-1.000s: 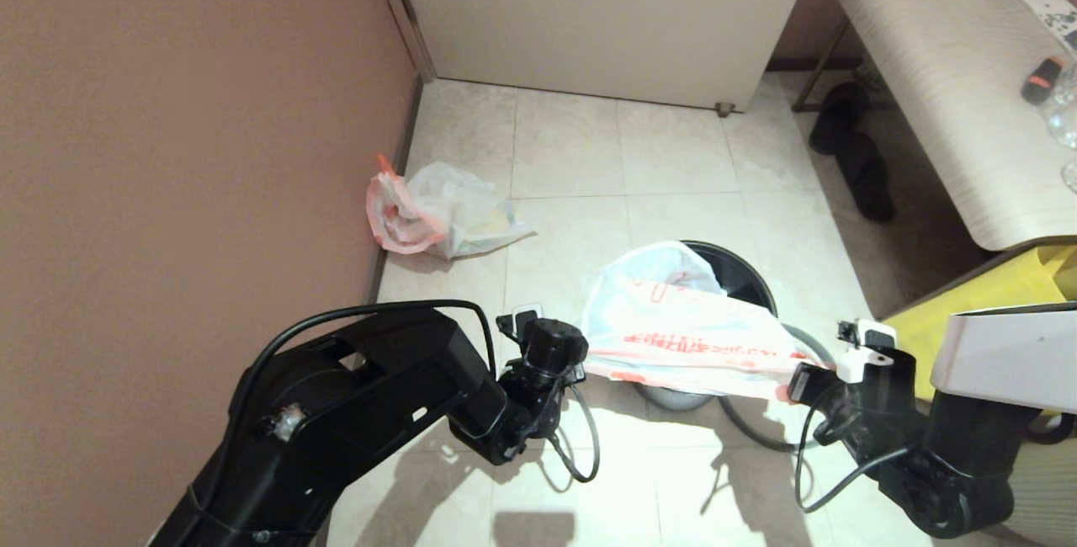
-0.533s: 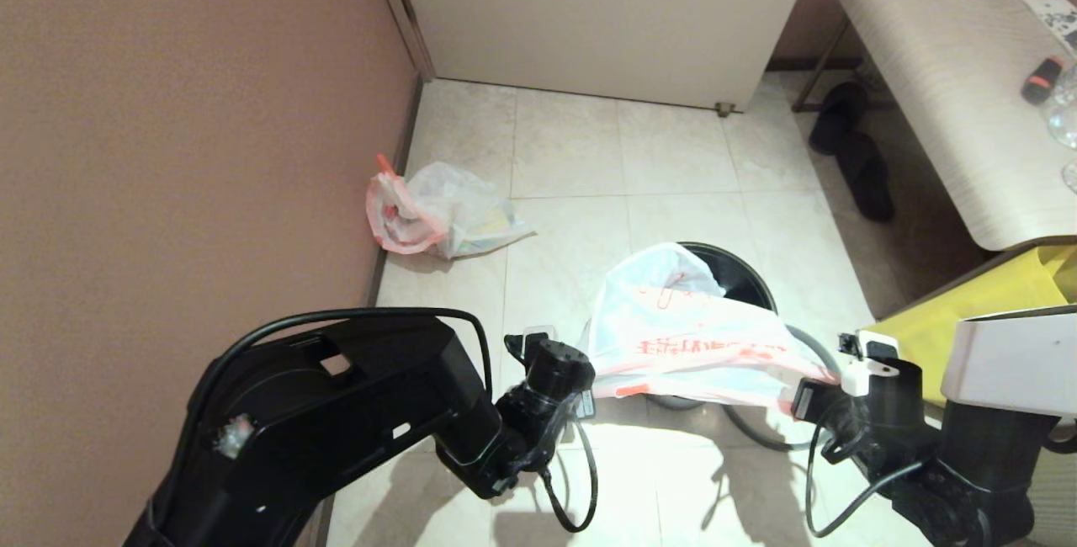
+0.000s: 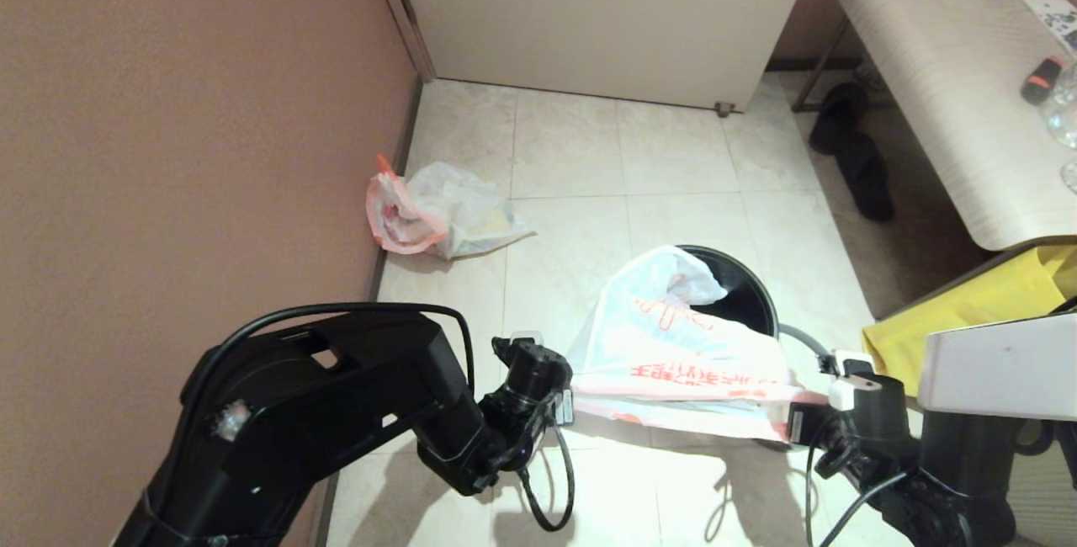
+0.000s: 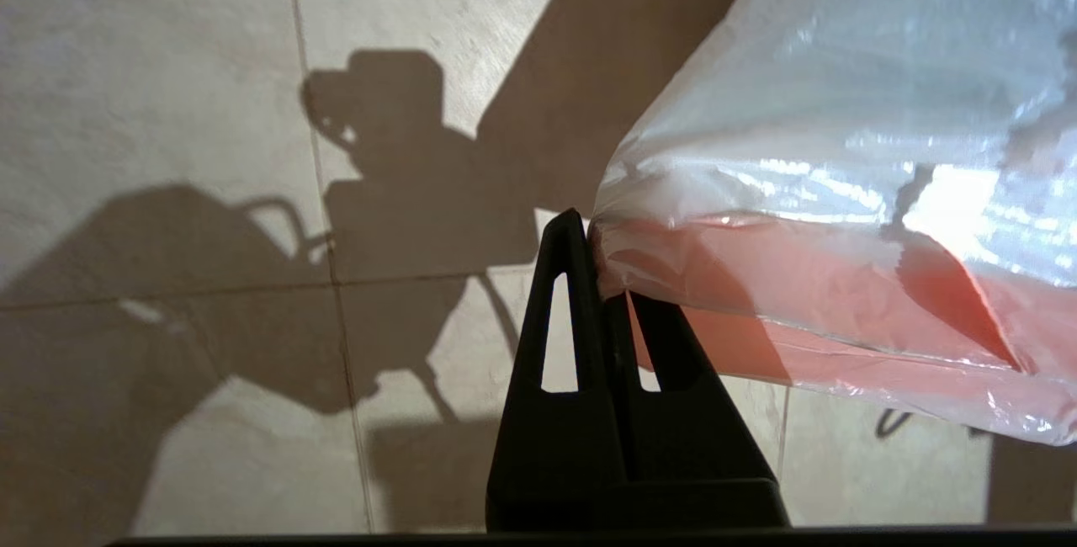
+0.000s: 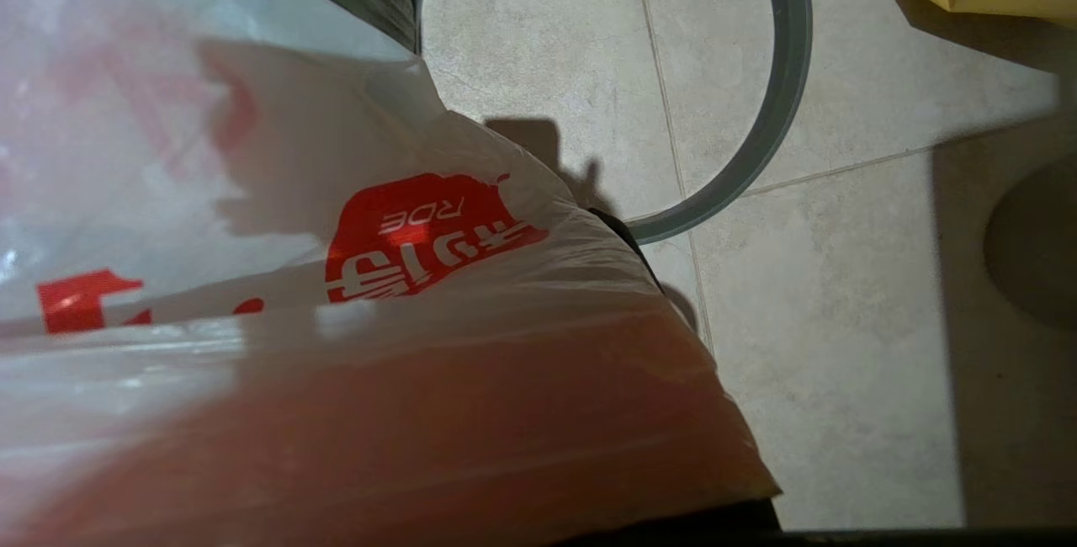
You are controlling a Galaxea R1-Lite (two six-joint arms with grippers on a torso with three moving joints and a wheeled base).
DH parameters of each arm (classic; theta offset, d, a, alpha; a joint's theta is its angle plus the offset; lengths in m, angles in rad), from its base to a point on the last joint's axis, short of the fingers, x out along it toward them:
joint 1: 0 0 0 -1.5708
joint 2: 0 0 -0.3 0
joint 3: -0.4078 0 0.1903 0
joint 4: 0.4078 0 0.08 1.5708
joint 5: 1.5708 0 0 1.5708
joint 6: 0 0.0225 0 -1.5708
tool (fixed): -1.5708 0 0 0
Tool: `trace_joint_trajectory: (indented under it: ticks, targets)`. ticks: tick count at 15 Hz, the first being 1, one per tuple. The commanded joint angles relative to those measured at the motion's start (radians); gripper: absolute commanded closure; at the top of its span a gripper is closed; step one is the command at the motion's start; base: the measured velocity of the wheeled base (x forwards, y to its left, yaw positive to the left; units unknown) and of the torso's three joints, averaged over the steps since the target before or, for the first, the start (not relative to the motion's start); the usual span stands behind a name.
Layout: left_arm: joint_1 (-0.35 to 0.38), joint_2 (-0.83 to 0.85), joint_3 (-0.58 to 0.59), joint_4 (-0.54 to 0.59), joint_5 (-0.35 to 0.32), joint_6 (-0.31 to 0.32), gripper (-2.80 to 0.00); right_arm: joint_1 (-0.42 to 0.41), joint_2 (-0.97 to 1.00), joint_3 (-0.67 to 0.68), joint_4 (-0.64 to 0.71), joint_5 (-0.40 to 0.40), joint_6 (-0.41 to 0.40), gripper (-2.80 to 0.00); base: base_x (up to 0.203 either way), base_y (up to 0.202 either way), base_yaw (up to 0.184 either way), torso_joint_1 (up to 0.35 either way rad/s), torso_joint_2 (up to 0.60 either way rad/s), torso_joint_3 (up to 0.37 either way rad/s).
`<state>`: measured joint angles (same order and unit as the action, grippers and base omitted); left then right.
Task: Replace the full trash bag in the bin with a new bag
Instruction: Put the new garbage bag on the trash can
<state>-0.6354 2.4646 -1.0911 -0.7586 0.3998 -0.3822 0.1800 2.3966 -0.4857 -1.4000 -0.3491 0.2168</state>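
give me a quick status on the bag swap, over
Both grippers shut on the new bag, left gripper and right gripper stretching it over the bin. Full trash bag out, by the wall. Grey ring off, on the floor.

You have the bin (image 3: 745, 294) on the floor (image 3: 572, 151) in front of the robot, with the new bag (image 3: 673, 345) stretched across its near side between the left end effector (image 3: 565, 402) on the left and the right end effector (image 3: 795, 421) on the right, each clamped on a bag edge. The loose ring (image 3: 799, 338) lies on the floor just right of the bin. You'll find the full trash bag (image 3: 437, 210) farther back on the left against the wall (image 3: 185, 126), the door (image 3: 606, 17) behind, and the worktop (image 3: 942, 84) at the right.
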Motion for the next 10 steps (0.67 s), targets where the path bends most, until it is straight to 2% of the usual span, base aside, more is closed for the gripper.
trace_joint_trajectory:
  ticks: [1,4,6,10]
  targets:
    - [0.020,0.034,-0.053,-0.004,0.023,-0.001,0.00,-0.013,0.023,-0.025,-0.010,-0.003,0.001,0.00,0.000,0.000,0.000,0.000,0.00,0.000]
    - [0.034,0.079,-0.192,-0.006,0.130,-0.004,0.00,-0.029,0.018,-0.052,-0.078,-0.036,0.005,0.00,0.000,0.000,0.000,0.000,0.00,0.000]
    - [0.028,0.089,-0.251,-0.009,0.175,-0.015,0.00,-0.033,0.011,-0.051,-0.142,-0.060,0.006,0.00,0.000,0.000,0.000,0.000,0.00,0.000]
    - [0.016,0.085,-0.268,-0.021,0.195,-0.044,0.00,-0.031,-0.019,-0.047,-0.146,-0.062,0.029,0.00,0.000,0.000,0.000,0.000,0.00,0.000]
